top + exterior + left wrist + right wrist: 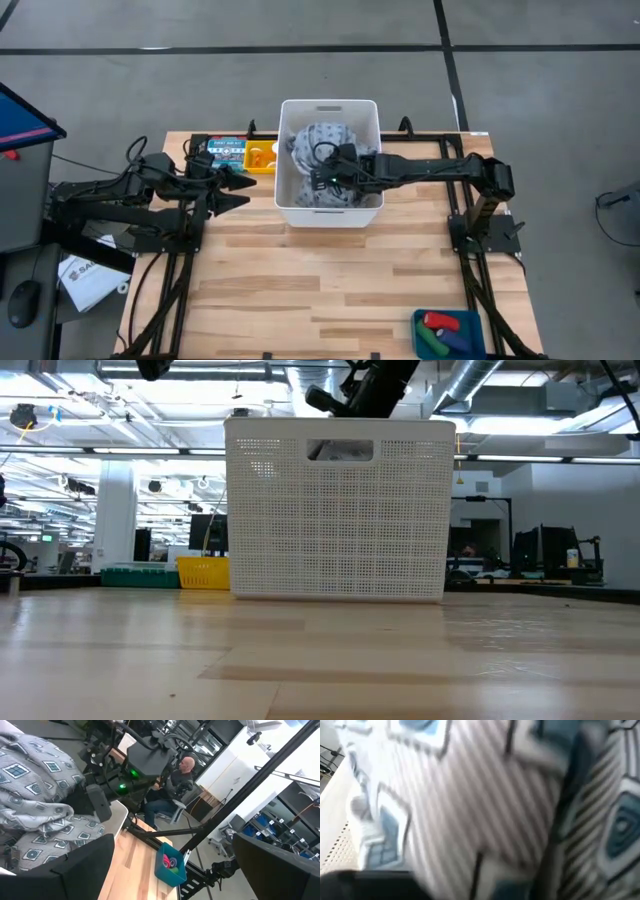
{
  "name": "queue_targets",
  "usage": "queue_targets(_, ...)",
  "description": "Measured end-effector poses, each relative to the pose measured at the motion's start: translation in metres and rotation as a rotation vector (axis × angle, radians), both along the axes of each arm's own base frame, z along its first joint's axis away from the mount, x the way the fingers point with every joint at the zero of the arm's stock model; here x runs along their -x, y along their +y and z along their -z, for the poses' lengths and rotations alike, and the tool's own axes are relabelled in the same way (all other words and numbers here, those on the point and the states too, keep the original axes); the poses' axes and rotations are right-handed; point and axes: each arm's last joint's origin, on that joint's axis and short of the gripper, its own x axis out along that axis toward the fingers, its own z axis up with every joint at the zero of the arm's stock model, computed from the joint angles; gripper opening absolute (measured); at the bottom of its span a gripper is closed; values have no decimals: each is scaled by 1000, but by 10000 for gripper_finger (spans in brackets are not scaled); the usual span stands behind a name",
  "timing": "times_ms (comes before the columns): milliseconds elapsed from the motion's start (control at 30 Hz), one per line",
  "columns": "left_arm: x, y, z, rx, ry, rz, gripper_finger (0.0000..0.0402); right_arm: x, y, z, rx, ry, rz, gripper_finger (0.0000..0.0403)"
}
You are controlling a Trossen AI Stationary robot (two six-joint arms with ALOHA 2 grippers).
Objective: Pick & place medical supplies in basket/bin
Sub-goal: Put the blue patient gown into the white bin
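The wooden table [300, 280] carries everything; at the middle of its far edge stands the white perforated basket [329, 215], the largest thing on it, seen from table height as a wide lattice wall with a handle slot. Inside the basket lies the grey patterned cloth [318, 140] — bunched in folds, filling most of the interior, its blue-diamond print crowding my right wrist view. My right gripper [322, 180] reaches in from the table's right edge over the basket rim and sits low against the cloth at the basket's near half; whether its fingers are parted or pinching the fabric I cannot tell, since the cloth hides them. My left gripper [240, 186] waits outside the basket's left wall, near the far-left corner, its two dark fingers spread apart and holding nothing. Against the far edge, left of the basket, lie the flat teal printed box [224, 153] and, just beside it, a small yellow tray [260, 157]. At the near-right corner sits a small blue bin [448, 333] — in it a red bottle [438, 321], a green piece [430, 343] and a dark blue cylinder [458, 340], lying close together.
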Motion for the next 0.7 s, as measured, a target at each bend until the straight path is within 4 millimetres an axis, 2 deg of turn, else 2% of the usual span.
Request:
queue_targets(433, 0, 0, 0, 0, -1, 0, 396, -2, -16, -3, -2, -23, -50, 279)
queue_targets(567, 0, 0, 0, 0, -1, 0, 396, -4, -22, -9, -26, -53, -65, 309)
queue_targets(700, 0, 0, 0, 0, -1, 0, 396, -6, -23, -30, 18, -96, -80, 316)
